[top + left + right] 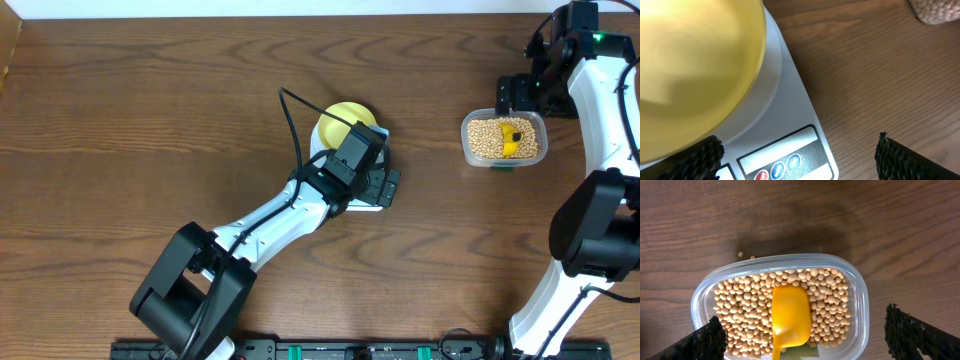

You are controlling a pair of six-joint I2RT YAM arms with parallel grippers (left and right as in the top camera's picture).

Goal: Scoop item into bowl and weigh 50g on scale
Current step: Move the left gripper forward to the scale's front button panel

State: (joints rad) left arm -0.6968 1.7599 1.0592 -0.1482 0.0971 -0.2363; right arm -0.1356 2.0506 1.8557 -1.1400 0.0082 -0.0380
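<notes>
The pale yellow bowl (340, 122) (690, 65) rests on the round platform of the white scale (322, 152) (790, 115). My left gripper (380, 183) (800, 155) hangs open over the scale's display and buttons, holding nothing. Its fingertips (695, 157) sit wide apart. The tan beans (485, 138) (740, 305) fill a clear plastic tub (470, 150) (860, 295) at the right. A bright yellow scoop (512, 138) (790, 312) lies in them. My right gripper (518, 100) (805, 335) is open above the tub, its fingers (705, 342) straddling it and touching nothing.
Two loose beans (741, 254) lie on the wooden table just beyond the tub. The tub's corner (935, 10) shows at the top right of the left wrist view. A black cable (292, 115) arcs up beside the bowl.
</notes>
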